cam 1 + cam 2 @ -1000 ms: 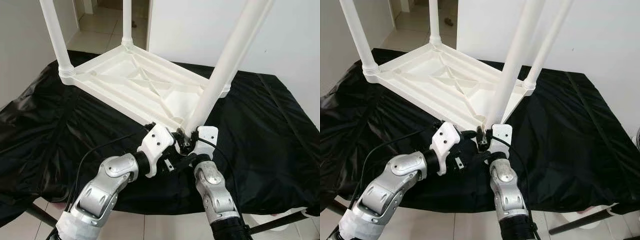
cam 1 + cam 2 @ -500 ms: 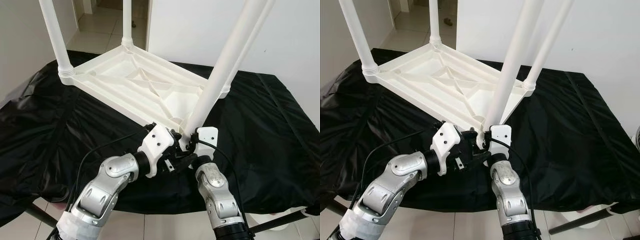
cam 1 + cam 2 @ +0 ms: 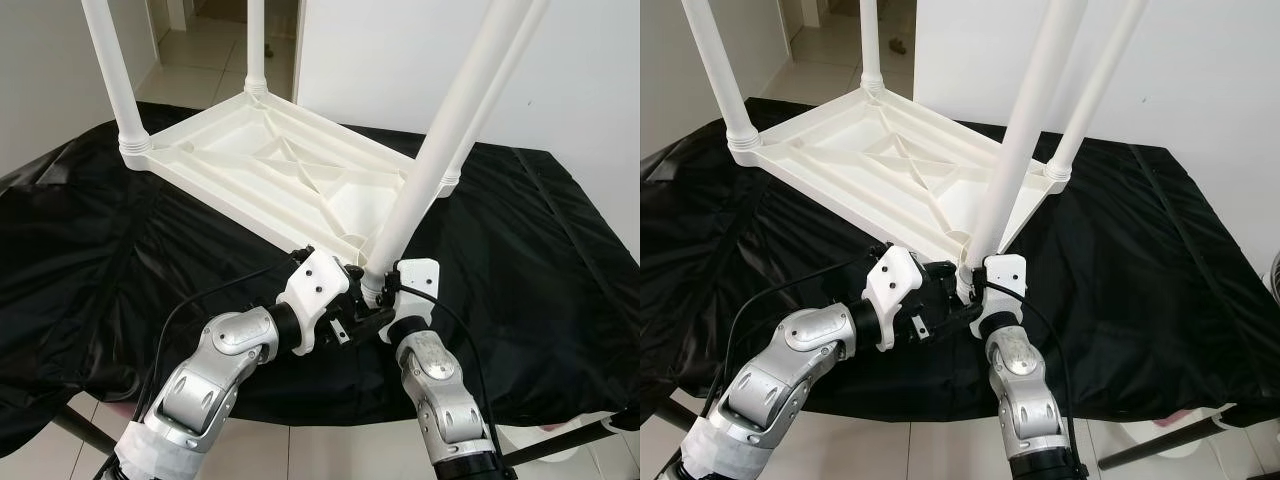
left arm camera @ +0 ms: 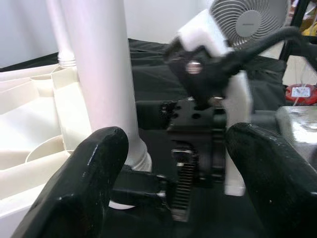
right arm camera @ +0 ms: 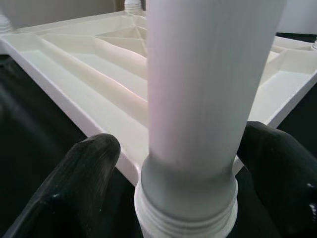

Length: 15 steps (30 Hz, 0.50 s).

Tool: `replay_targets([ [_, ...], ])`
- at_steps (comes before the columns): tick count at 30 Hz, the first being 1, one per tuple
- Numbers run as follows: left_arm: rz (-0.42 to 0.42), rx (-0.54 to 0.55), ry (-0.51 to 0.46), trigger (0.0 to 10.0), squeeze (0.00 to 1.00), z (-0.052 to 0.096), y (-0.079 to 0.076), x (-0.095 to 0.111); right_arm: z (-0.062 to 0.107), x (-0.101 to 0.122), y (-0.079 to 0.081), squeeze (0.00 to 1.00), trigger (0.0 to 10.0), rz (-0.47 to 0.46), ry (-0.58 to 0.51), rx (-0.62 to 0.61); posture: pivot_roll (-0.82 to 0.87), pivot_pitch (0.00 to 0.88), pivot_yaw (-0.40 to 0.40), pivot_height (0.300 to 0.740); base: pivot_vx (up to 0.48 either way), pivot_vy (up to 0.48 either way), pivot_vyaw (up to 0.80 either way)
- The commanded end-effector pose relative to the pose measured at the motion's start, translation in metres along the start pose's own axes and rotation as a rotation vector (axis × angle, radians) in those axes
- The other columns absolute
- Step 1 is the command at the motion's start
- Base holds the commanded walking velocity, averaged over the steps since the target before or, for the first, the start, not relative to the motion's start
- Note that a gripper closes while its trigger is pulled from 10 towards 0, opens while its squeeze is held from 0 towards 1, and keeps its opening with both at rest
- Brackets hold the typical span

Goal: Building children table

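White children table [image 3: 290, 175] upside down on black-draped desk [image 3: 540, 260], legs up. Right hand [image 5: 183, 198] open, fingers [image 5: 81, 178] either side of near leg [image 3: 430, 170] at threaded base, not clamped. Left hand [image 4: 168, 183] open just beside right hand, facing same corner socket.
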<state>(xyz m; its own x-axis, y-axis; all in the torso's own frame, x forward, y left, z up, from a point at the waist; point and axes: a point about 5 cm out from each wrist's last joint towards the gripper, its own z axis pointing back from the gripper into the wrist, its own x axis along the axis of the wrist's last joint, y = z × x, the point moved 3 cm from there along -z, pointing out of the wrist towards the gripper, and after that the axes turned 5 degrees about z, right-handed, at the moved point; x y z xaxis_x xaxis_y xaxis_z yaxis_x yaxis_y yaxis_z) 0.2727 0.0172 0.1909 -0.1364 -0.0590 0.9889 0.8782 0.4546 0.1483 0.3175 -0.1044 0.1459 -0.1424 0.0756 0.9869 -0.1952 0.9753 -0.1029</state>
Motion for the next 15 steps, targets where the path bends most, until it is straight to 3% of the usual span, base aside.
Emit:
replay_targets([
  [1, -0.014, -0.007, -0.009, 10.0, 0.00, -0.003, -0.001, 0.002, 0.015, 0.005, -0.005, 0.00, 10.0, 0.047, -0.054, 0.058, 0.00, 0.072, -0.100, 0.740, 0.000, 0.000, 0.00],
  [8, -0.018, -0.006, -0.012, 10.0, 0.00, -0.004, 0.002, 0.002, 0.027, 0.008, -0.012, 0.00, 10.0, 0.087, -0.083, 0.105, -0.01, 0.072, -0.092, 0.740, 0.000, 0.000, 0.00],
  [10, -0.027, -0.006, -0.016, 10.0, 0.00, -0.004, 0.005, 0.004, 0.043, 0.000, -0.025, 0.00, 10.0, 0.126, -0.044, 0.116, -0.02, 0.074, -0.083, 0.740, 0.000, 0.000, 0.00],
  [15, -0.040, -0.001, -0.021, 10.0, 0.00, -0.004, 0.008, 0.006, 0.057, -0.009, -0.039, 0.00, 10.0, 0.158, 0.002, 0.103, -0.02, 0.077, -0.076, 0.740, 0.000, 0.000, 0.00],
])
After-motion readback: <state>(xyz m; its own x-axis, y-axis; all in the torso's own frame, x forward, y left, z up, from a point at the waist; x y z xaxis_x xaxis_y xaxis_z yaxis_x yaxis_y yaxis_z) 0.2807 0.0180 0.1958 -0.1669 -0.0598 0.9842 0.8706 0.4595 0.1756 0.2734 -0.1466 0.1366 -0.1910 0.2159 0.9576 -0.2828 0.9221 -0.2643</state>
